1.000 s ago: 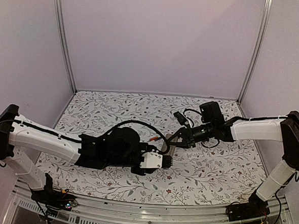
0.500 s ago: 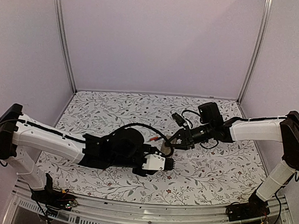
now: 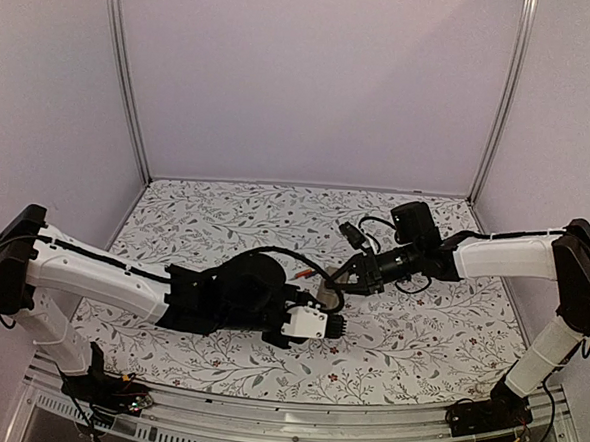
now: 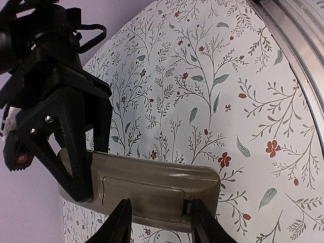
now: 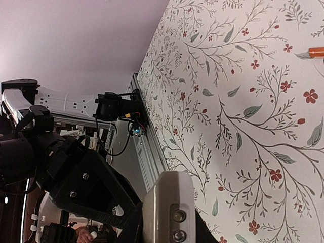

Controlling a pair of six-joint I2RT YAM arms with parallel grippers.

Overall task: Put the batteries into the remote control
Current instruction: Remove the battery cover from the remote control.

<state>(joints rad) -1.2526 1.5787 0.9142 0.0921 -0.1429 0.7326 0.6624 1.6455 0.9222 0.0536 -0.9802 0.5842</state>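
remote control (image 4: 152, 164): held up off the table (image 4: 243, 101), grey-beige back facing my left wrist cam. The battery door (image 4: 142, 195) looks like it's still on.
right gripper (image 3: 348, 279): clamped on one end of the remote, with the white button side facing its own cam.
left gripper (image 4: 159, 225): jaws apart, tips at the remote's near edge, one on each side of the door. Can't tell if they're actually touching it.
what just changed: over the last second my left arm slid in toward the right one. The right arm barely budged.
battery (image 5: 316, 51): one orange-red cell lying on the floral table, well apart from the remote. It's the only one I can spot.
what it means: I'd say nothing's loaded yet. Left hand is only now lined up on the door, so opening that comes first.
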